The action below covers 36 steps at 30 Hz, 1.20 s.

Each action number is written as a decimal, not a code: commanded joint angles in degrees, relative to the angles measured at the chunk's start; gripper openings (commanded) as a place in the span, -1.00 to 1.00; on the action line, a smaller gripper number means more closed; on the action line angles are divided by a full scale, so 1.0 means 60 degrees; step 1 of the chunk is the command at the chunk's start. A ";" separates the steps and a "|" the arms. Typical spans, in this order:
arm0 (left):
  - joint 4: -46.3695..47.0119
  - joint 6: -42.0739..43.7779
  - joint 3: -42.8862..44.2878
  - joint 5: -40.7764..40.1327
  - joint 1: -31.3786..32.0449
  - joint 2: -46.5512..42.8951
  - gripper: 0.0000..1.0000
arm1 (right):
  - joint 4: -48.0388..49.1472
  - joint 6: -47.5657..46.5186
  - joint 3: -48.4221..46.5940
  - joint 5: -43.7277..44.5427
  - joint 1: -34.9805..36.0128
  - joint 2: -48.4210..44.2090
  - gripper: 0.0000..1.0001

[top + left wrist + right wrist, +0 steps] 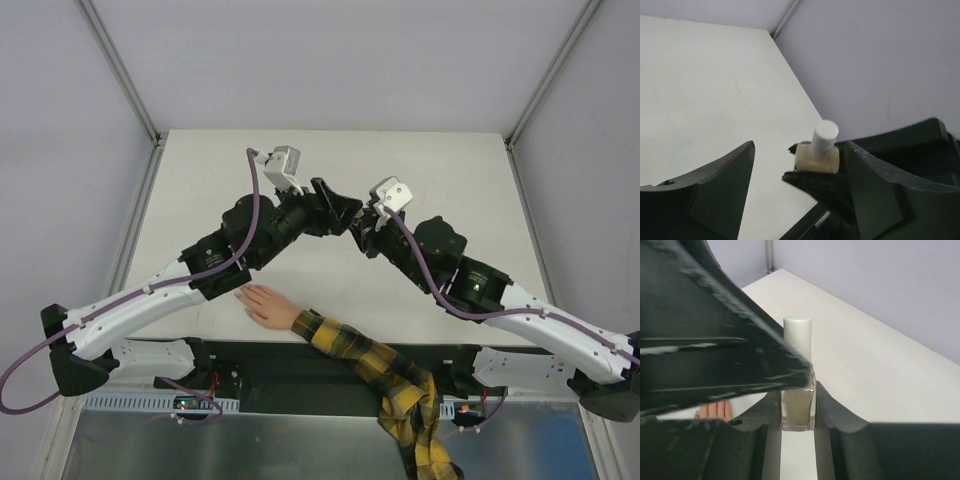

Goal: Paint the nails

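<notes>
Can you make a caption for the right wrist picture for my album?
Right gripper pinches a nail polish bottle, white cap on, beside the left gripper's finger.

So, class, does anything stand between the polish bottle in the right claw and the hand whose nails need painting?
No object lies on the table between the bottle, held in the right claw, and the hand. Only the left arm runs close beside the hand.
</notes>
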<state>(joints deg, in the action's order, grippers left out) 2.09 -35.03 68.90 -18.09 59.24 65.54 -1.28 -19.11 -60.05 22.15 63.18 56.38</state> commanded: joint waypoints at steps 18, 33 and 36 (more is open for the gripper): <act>0.5291 -0.0432 -0.1831 0.9049 -0.2887 -0.0992 0.51 | -0.0446 0.1940 -0.0729 -0.6607 -0.2107 -0.0622 -0.99; 0.4827 -0.0566 -0.1115 0.9259 -0.2843 -0.0318 -1.00 | -0.0619 0.1695 -0.0932 -0.5457 -0.2064 -0.0389 -0.99; 0.0660 0.1023 0.0270 0.3226 -0.0990 -0.0362 -1.00 | -0.0960 0.0261 -0.1429 0.1043 0.0069 0.0354 -1.00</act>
<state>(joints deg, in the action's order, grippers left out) 26.41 -38.48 59.81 32.67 42.81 64.20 -7.49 -8.97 -63.05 -11.42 52.27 54.13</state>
